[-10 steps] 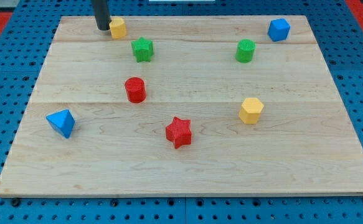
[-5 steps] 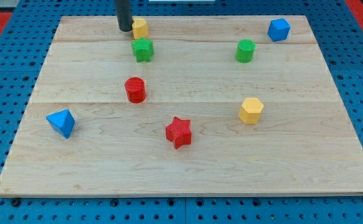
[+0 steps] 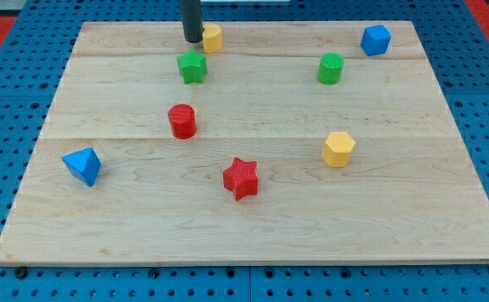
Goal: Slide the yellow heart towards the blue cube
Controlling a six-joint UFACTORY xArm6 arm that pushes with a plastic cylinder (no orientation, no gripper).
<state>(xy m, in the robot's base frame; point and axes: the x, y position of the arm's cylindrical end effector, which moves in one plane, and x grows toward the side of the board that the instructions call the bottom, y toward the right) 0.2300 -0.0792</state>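
Near the view's top edge of the counter [image 3: 252, 226], left of centre, sits the yellow heart [image 3: 213, 38], its shape hard to make out at this size. My tip [image 3: 193, 39] is pressed against its left side, the dark rod rising straight up out of the picture; there are no jaws on this arm, so nothing is gripped and the rod merely touches the block. Just below the heart and slightly to the view's left stands the green star [image 3: 192, 66], close but apart from it. Far along the same top strip, near the view's top right corner, is the blue cube [image 3: 376, 39], well apart from the heart with bare wood between them. Below and left of the cube stands the green cylinder [image 3: 330, 68]. Lower down, the red cylinder [image 3: 182, 121] stands left of centre, under the green star. A second yellow block, roughly hexagonal [image 3: 338, 148], lies to the view's right of centre, below the green cylinder. The red star [image 3: 241, 178] lies near the middle, toward the view's bottom, between the red cylinder and the hexagonal yellow block. A blue pyramid-like block [image 3: 82, 165] sits alone near the view's left edge. Around the counter runs a blue perforated surface [image 3: 9, 50].
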